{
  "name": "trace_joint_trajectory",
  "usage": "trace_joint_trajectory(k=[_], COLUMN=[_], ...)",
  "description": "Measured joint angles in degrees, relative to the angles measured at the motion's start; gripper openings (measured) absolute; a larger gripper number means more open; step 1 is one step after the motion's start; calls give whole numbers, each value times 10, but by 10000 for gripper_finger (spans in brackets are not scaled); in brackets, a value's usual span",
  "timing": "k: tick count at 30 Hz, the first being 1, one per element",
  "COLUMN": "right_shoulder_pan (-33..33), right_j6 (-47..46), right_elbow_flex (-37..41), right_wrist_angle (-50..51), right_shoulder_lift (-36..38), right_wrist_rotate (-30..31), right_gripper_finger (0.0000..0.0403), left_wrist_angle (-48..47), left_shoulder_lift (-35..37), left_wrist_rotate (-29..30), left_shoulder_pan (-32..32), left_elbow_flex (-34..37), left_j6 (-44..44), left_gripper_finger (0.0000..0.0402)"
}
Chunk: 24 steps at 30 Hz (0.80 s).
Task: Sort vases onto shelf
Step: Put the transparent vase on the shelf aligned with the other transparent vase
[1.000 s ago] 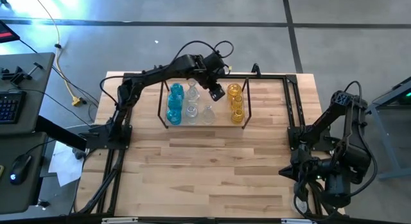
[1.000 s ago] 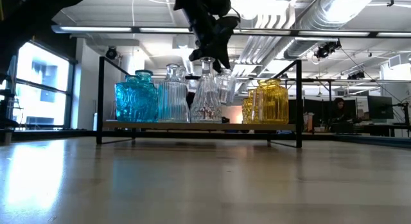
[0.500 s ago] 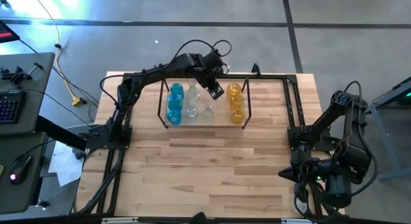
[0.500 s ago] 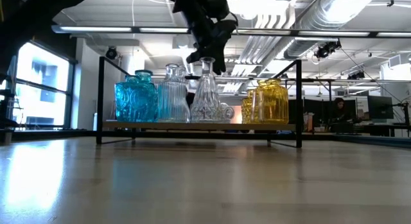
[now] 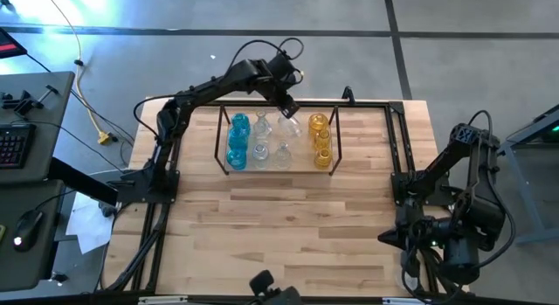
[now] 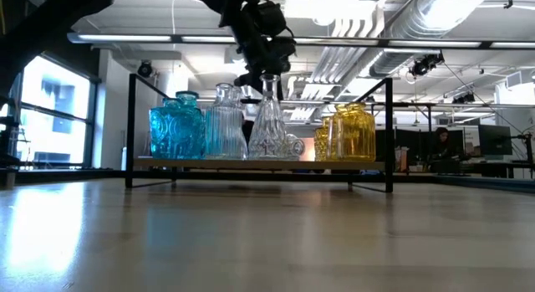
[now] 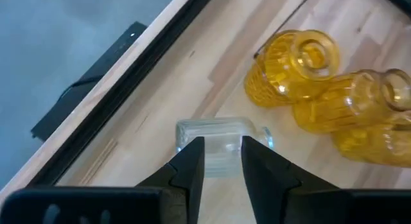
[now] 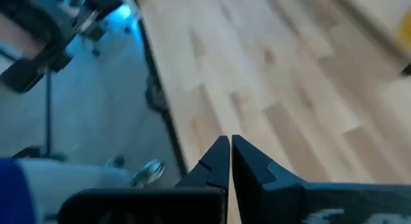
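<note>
The shelf [image 5: 218,152] of thin black rods stands at the table's far middle. Lined up on its wood floor [image 6: 251,165] are blue vases [image 5: 238,139], clear vases [image 5: 261,139] and yellow vases [image 5: 321,141]. My left gripper [image 5: 288,106] hovers over the shelf's far edge, open and touching nothing. Past its fingers, in the left wrist view, a clear squarish vase [image 7: 221,144] rests on the wood floor beside the yellow vases [image 7: 295,73]. My right gripper [image 8: 230,150] is shut and holds nothing. Its arm [image 5: 454,222] waits at the table's right edge.
A larger black frame [image 5: 397,148] edges the table around the shelf. Bare wood [image 5: 279,235] fills the table's near half. A desk with a keyboard [image 5: 13,143] stands off the left side. A person [image 6: 439,146] sits far back in the room.
My left gripper has drawn back toward the table's far edge and a little left, away from the shelf's middle. The clear vase that hung at its fingers a second ago now rests on the shelf floor beside the yellow vases.
</note>
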<state>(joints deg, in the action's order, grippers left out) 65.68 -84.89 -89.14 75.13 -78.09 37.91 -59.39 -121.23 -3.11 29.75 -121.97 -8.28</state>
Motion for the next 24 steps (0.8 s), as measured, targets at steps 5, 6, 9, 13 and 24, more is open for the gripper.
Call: trace_joint_trajectory(k=[5,6,9,13,24], right_shoulder_pan=[-23,-33,-78,-156,-363], right_j6=[0,0,10,66,314], right_elbow_flex=[0,0,0,0,0], right_wrist_angle=[34,40,42,-11,-294], right_shoulder_lift=[0,0,0,0,-12], right_wrist_rotate=[101,117,125,97,32], right_gripper_finger=[0,0,0,0,0], left_wrist_angle=[-10,-11,-11,-29,-51], left_shoulder_lift=[1,1,1,1,1], left_wrist_rotate=[-14,-14,-17,-44,-199], left_shoulder_pan=[2,3,9,29,82], left_elbow_flex=[0,0,0,1,0], left_j6=[40,51,100,180,294], left_gripper_finger=[136,147,178,210,221])
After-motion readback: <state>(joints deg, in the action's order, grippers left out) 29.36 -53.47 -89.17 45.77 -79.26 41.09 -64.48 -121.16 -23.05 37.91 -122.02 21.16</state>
